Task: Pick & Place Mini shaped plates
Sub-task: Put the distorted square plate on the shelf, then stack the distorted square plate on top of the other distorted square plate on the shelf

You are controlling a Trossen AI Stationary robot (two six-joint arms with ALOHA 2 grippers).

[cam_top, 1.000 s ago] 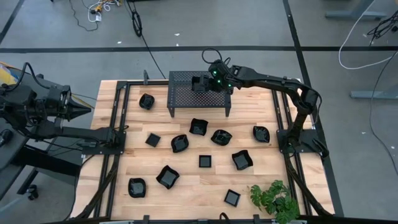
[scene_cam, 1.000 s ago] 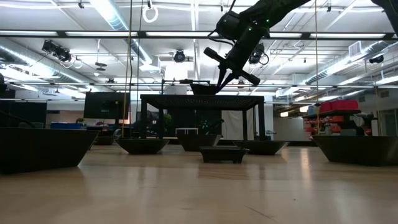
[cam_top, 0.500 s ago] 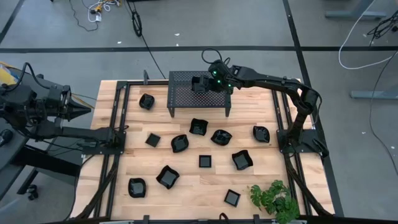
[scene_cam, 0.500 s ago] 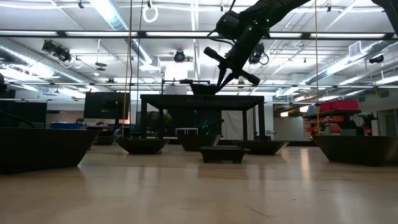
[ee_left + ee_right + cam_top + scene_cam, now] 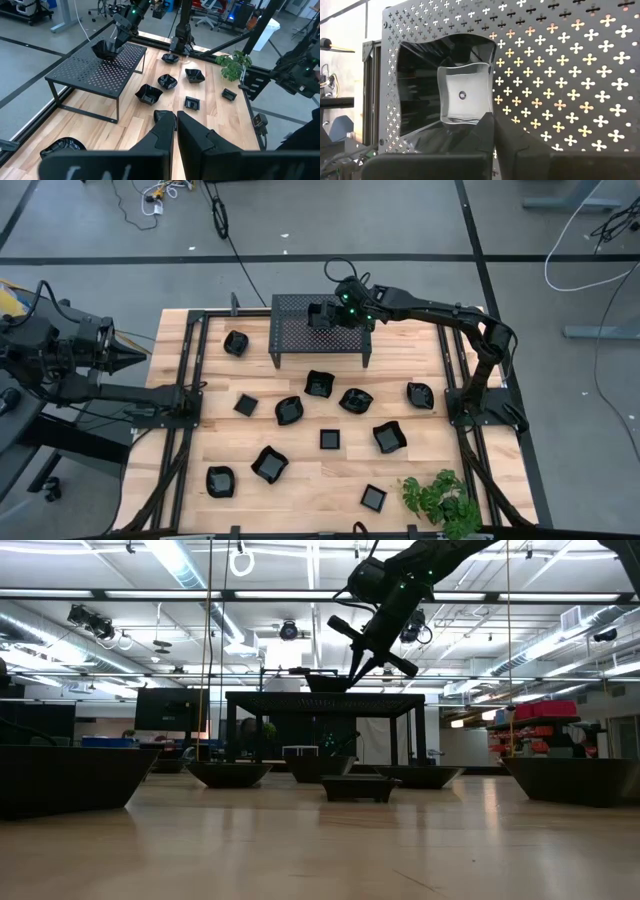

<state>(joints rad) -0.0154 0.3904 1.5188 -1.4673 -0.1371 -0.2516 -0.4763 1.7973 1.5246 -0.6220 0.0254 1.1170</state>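
- High view: the right gripper point(image 5: 330, 314) was over the perforated stand point(image 5: 300, 330) at the far middle of the tabletop point(image 5: 310, 480), with one small plate point(image 5: 319, 313) at its tip. About a dozen more plates lay scattered on the wood nearer the camera side, among them one just in front of the stand point(image 5: 319, 383). A potted plant point(image 5: 440, 502) stood at the near right corner. The left gripper point(image 5: 135, 356) waited well off to the left edge.
- Low view: the plate point(image 5: 328, 683) sat on the stand top point(image 5: 325, 697); the right fingers point(image 5: 356, 676) reached its rim from above at a slant.
- Left wrist view: the left fingers point(image 5: 165, 131) were pressed together, holding nothing.
- Right wrist view: the right fingers point(image 5: 485, 131) were nearly closed, pinching the near rim of the wavy-edged plate point(image 5: 447, 85), which rested on the stand.
- Judgement: placing step, plate set down but not yet released. Next move calls for opening the fingers, lifting clear without dragging the rim, then going for another plate.
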